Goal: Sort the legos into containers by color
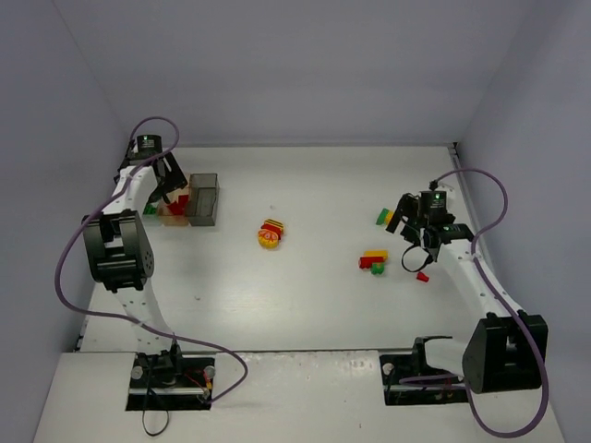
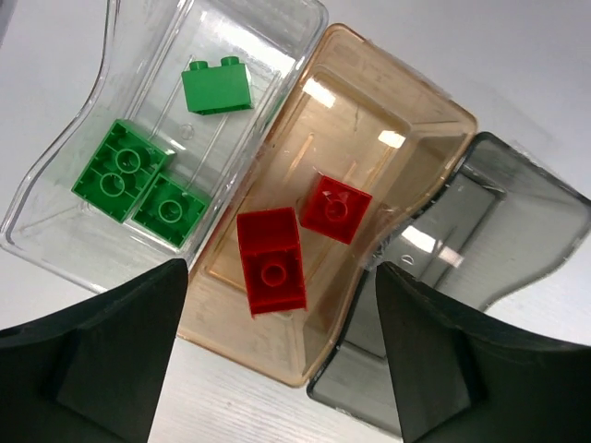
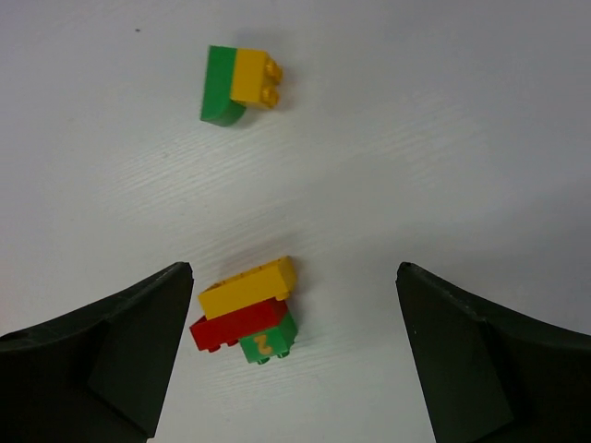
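green fills the clear box point(image 2: 138, 83) at one end of the joined containers point(image 1: 189, 203): one green brick point(image 2: 218, 86) lies apart near a corner, and two more point(image 2: 120, 171) point(image 2: 171, 210) lie touching each other by the opposite wall. the tan-amber box point(image 2: 369, 120) in the middle holds two red bricks, a longer one point(image 2: 271, 260) and a smaller square one point(image 2: 336, 209), just beside each other. the smoky grey box point(image 2: 517, 231) is joined on the other side. the row stands at the far left of the white desk point(image 1: 314, 175).

the left jaws hang over the amber box, spread wide with nothing between them; their dark fingers point(image 2: 92, 360) frame the lower corners of the wrist view.

the rest of the legos are loose on the desk. a round red-and-yellow clump point(image 1: 271, 234) sits near the middle. on the right side, a green-and-yellow pair point(image 3: 235, 85) lies farther out, and a stack of yellow over red with a small green piece point(image 3: 245, 314) lies nearer the arm. a small red piece point(image 1: 422, 276) rests just beside the right arm point(image 1: 462, 258).

the right jaws are also wide apart and empty, held above the desk, with the yellow-red-green stack showing between the two fingers point(image 3: 102, 360) in the wrist view. the tips do not touch the desk.
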`<state>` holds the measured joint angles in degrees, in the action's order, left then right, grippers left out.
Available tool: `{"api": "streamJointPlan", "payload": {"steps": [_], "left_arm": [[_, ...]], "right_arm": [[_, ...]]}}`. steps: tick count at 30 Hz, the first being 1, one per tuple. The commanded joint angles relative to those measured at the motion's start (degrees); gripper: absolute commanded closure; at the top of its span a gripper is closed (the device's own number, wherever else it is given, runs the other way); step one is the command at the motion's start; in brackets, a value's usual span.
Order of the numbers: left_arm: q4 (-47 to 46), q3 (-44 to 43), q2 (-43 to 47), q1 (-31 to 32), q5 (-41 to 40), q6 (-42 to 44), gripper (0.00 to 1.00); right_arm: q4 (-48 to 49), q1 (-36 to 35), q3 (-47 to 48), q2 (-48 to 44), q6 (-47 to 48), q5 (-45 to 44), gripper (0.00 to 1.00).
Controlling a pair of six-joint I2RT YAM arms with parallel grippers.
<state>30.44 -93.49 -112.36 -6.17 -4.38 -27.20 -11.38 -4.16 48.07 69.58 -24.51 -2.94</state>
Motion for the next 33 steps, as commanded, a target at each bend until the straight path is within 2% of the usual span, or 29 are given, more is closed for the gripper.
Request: {"api": "streamJointPlan", "payload": {"steps": [1,5,8,11,15,19,27,33], "left_arm": [[-2.49,-0.11,6.88,-0.24,1.48,0.04,0.23],[-1.00,1.73,13.63,2.74,1.39,0.13,0.22],[-0.64,4.10,18.65,8.17,2.01,0.65,0.22],[-1.08,7.88,23.22,13.98,3.06,1.01,0.22],[-3.89,15.25,28.84,20.74,7.27,0.57,0.22],[-4.59,18.69,31.05,24.18,6.85,1.36,0.22],[-4.51,19.93,31.58,24.54,6.93,2.59,0.22],[-4.42,19.93,31.50,24.63,7.28,2.77,0.22]], "right_arm": [[-3.21,2.66,-1.75,-1.64,-4.57,-3.48,0.12],[-4.09,6.44,-4.39,-0.24,-7.65,-2.68,0.18],[-4.18,10.04,-5.97,1.78,-7.92,-2.86,0.26],[-4.18,12.07,-6.59,3.98,-7.83,-3.48,0.29],[-3.13,12.77,-7.20,6.79,-8.53,-2.95,0.25],[-2.51,13.74,-7.91,8.38,-9.85,-3.39,0.24],[-1.10,15.77,-9.75,9.87,-11.35,-1.98,0.27],[-1.02,15.77,-11.24,9.61,-11.79,-0.93,0.35]]}}
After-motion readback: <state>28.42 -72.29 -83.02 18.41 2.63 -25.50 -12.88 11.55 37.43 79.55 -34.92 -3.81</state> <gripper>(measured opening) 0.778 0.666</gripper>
